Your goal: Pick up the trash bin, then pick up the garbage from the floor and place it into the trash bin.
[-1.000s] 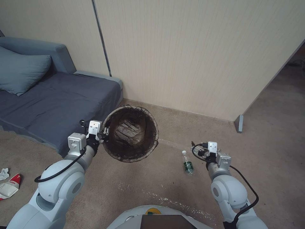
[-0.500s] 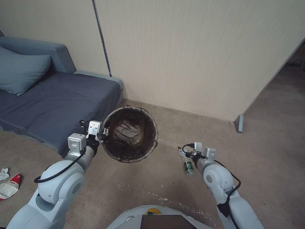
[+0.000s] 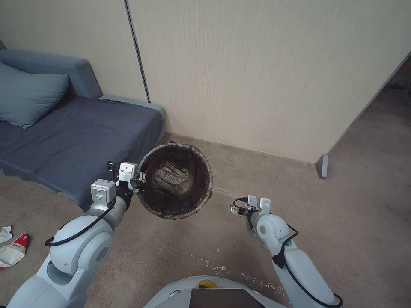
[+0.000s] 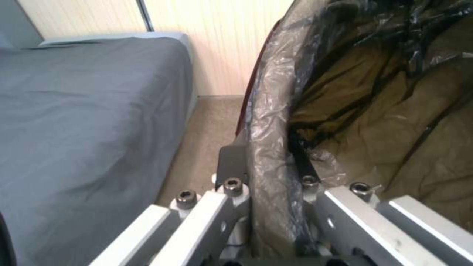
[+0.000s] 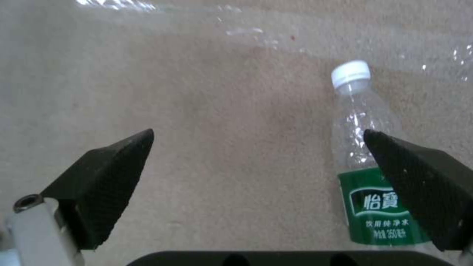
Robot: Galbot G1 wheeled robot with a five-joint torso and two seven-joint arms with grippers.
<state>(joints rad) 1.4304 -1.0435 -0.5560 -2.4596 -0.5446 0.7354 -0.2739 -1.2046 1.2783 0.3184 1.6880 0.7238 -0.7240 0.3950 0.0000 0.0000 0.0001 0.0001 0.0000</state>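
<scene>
Right wrist view: right end effector [image 5: 256,162] spread wide, low over the carpet; clear bottle [image 5: 367,155] lies flat, off-centre, partly under one finger [image 5: 419,184]. Risk: closing from here clips the bottle's side and it rolls or squirts out. Left end effector [image 4: 268,192] clenched on the trash bin [image 3: 175,179] rim, bin held off the floor near the sofa [image 3: 77,137]; thin liner could slip.

a home living room: grey sofa [image 3: 77,141] with a cushion [image 3: 30,94], beige carpet [image 3: 364,192], panelled wall [image 3: 257,72].
</scene>
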